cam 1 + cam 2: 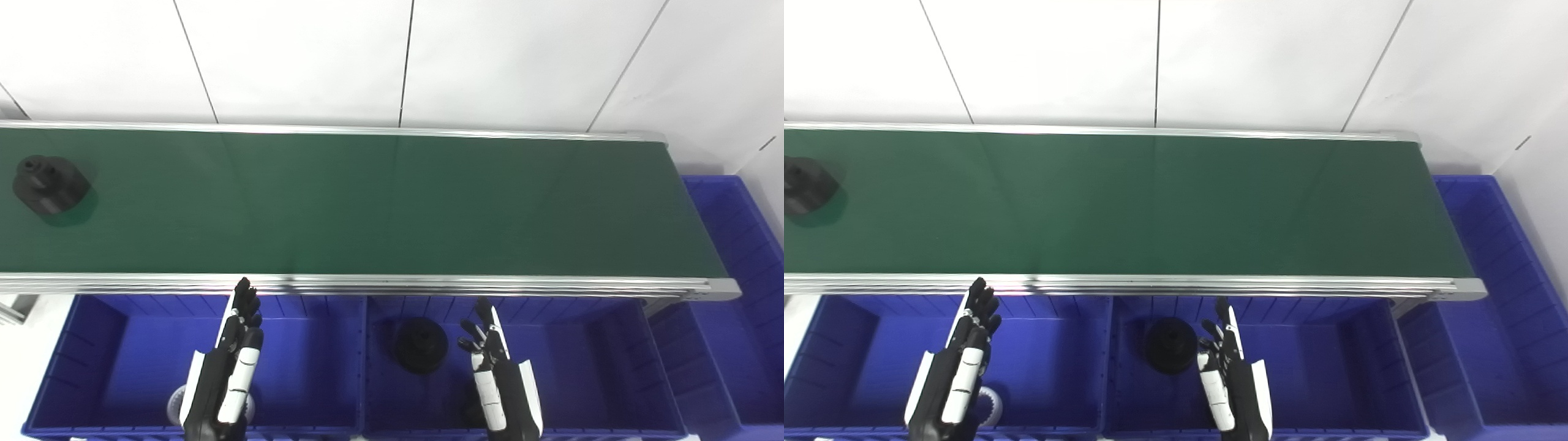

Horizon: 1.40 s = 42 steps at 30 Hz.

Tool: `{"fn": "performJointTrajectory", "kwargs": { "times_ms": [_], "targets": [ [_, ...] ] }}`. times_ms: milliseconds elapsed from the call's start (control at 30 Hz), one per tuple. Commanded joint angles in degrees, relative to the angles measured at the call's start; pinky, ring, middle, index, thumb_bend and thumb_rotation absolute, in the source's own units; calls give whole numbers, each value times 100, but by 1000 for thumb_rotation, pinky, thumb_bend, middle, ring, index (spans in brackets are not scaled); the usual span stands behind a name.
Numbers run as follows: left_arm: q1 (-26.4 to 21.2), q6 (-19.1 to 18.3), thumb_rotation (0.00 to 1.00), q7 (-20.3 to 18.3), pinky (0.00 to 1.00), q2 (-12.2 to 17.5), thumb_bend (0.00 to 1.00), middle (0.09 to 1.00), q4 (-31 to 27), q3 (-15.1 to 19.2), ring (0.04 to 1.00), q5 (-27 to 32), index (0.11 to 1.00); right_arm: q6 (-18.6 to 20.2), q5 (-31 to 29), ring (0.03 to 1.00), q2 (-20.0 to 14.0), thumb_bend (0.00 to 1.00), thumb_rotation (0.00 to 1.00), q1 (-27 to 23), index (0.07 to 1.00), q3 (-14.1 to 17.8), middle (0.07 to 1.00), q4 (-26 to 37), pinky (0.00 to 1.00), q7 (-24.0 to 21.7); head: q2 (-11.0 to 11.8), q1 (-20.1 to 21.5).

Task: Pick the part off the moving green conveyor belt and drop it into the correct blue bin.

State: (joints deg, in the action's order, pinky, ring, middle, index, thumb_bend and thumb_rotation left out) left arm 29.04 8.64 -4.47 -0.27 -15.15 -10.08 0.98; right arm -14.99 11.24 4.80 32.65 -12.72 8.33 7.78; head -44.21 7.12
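Observation:
A black moulded part (49, 184) lies at the far left of the green conveyor belt (380, 202); the right eye view cuts it off at the frame edge (805, 184). My left hand (229, 367) hovers over the left blue bin (92, 355), fingers apart and pointing toward the belt, holding nothing. Over the middle blue bin (582, 361) my right hand (499, 373) is also open and holds nothing. Both hands are well to the right of the part and nearer to me than the belt.
A black round part (421, 345) rests in the middle bin just left of my right hand. A white ring-shaped part (989, 405) lies in the left bin beneath my left hand. Another blue bin (741, 257) stands past the belt's right end.

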Motion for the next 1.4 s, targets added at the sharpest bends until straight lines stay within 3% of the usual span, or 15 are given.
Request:
{"fn": "performJointTrajectory", "kwargs": {
  "times_ms": [0, 1367],
  "targets": [
    [7, 93, 835, -47, 1000, 31, 639, 1000, -172, -1, 1000, 68, 1000, -82, -12, 916, 47, 688, 1000, 35, 1000, 1, 994, 162, 842, -25, 2, -16],
    [-2, 173, 827, -12, 1000, -9, 618, 1000, -85, -24, 1000, -28, 1000, -166, -80, 913, 21, 699, 1000, 11, 1000, 40, 991, 71, 840, -23, 16, -54]
  ]
}}
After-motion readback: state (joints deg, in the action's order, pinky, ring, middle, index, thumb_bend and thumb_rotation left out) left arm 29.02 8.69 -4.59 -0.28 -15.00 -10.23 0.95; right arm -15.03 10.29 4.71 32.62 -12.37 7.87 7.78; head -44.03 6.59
